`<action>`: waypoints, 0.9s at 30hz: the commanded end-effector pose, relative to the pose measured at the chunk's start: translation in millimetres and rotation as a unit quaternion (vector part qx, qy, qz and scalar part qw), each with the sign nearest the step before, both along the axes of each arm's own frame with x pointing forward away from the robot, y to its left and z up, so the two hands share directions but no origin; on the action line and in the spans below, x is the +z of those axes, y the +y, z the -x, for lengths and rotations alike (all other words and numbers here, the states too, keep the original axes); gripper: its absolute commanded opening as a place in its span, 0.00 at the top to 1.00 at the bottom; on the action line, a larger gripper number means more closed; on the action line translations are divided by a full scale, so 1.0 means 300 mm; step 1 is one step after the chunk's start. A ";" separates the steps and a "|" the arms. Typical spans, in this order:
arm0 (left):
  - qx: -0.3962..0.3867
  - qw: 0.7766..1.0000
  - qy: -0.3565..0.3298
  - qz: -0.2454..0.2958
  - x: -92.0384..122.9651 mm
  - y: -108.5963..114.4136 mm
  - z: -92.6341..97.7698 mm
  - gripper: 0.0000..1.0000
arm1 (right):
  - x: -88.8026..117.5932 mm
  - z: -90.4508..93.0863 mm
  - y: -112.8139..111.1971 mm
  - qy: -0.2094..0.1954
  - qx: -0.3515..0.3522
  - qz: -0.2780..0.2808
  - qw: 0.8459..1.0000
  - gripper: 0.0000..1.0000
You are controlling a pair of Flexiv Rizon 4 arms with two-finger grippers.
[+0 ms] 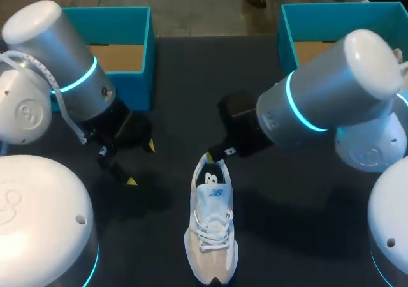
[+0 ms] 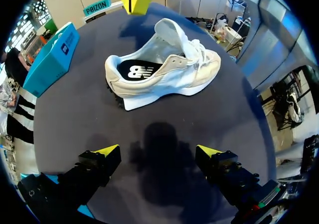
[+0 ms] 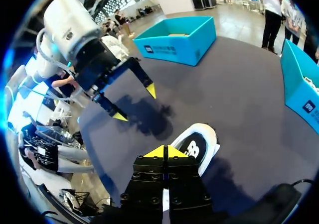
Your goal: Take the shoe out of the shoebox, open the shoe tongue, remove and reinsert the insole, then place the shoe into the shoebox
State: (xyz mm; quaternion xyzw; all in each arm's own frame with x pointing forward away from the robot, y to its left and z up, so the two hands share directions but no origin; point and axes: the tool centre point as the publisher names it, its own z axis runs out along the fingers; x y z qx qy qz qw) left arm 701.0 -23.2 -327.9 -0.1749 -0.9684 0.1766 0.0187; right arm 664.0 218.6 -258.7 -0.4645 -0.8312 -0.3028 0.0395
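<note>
A cream-white shoe (image 1: 210, 233) lies upright on the dark table, heel toward the far side, its black insole (image 2: 137, 70) showing in the opening. My right gripper (image 1: 208, 157) is shut, its yellow tips pressed together just above the heel end of the shoe (image 3: 198, 145), with nothing seen between them. In its own view the right gripper (image 3: 164, 152) hangs over the heel rim. My left gripper (image 1: 141, 164) stands open to the left of the shoe, a short way off. From the left wrist view the shoe (image 2: 164, 69) lies side-on ahead of the left gripper (image 2: 158, 151).
A blue shoebox (image 1: 135, 25) stands at the far left and a second blue shoebox (image 1: 290, 22) at the far right, both open-topped. The left box (image 3: 179, 40) sits beyond my left gripper (image 3: 134, 102). Bare table surrounds the shoe.
</note>
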 end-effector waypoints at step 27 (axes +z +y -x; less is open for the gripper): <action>-0.178 0.983 -0.047 -0.002 0.036 0.107 -0.049 0.00 | -0.220 -0.026 0.082 -0.015 -0.052 0.093 0.994 1.00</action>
